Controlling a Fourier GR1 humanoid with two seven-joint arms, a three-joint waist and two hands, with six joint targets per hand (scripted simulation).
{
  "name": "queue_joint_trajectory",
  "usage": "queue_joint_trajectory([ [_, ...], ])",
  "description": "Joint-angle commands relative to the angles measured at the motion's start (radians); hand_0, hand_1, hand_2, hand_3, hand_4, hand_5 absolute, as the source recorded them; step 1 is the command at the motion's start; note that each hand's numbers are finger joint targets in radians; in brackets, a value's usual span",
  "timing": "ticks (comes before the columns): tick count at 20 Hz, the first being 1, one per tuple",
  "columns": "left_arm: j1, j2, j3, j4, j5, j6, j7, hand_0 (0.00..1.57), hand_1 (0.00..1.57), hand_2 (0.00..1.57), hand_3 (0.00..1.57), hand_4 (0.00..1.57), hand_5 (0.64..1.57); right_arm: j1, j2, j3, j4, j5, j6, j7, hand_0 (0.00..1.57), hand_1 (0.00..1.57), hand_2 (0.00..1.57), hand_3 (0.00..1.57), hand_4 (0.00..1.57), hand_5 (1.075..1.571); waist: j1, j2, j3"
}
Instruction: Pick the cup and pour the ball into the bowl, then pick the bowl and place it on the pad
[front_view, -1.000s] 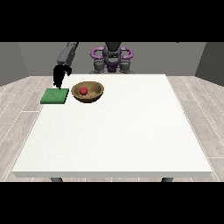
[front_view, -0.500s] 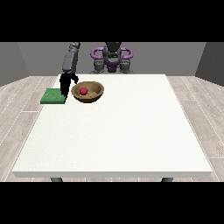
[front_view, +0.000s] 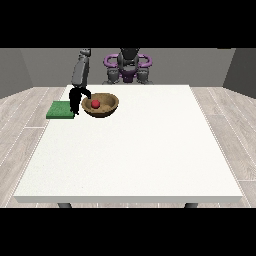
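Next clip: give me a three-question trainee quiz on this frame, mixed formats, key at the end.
1. True or false: the red ball lies inside the wooden bowl.
2. Multiple choice: the bowl stands (A) on the green pad, (B) on the white table right of the pad in view, (C) at the table's near edge.
3. Fill in: the hand at the view's left hangs between the bowl and the green ____.

Key: 1 true; 2 B; 3 pad.
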Motion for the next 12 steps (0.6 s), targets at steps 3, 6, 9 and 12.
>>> queue_joint_trajectory([
  [3,-0.004,0.035,0.009,-0.028,0.045,-0.03,0.03,0.0,0.0,0.0,0.0,1.02,1.536,-0.07,-0.028,-0.021,0.072,-0.004,-0.037,0.003,0.0,0.0,0.0,0.0,0.45,1.547,0.029,0.055,0.0178],
  [6,0.032,-0.03,-0.026,-0.083,0.035,0.004,0.03,0.0,0.0,0.0,0.0,1.02,1.536,-0.048,0.031,-0.006,0.078,0.009,-0.078,-0.015,0.0,0.0,0.0,0.0,0.44,1.547,0.061,0.02,0.0182],
  [9,0.007,0.031,0.001,-0.036,0.044,-0.021,0.03,0.0,0.0,0.0,0.0,1.02,1.541,-0.072,0.074,0.029,0.045,0.038,-0.126,-0.002,0.0,0.0,0.0,0.0,0.47,1.549,0.042,0.017,0.0174],
  [12,0.012,0.112,0.07,0.019,0.083,-0.065,-0.002,0.0,0.0,0.0,0.0,1.02,1.543,-0.084,0.065,0.009,0.064,0.016,-0.124,-0.009,0.0,0.0,0.0,0.0,0.5,1.556,0.007,0.064,0.0172],
])
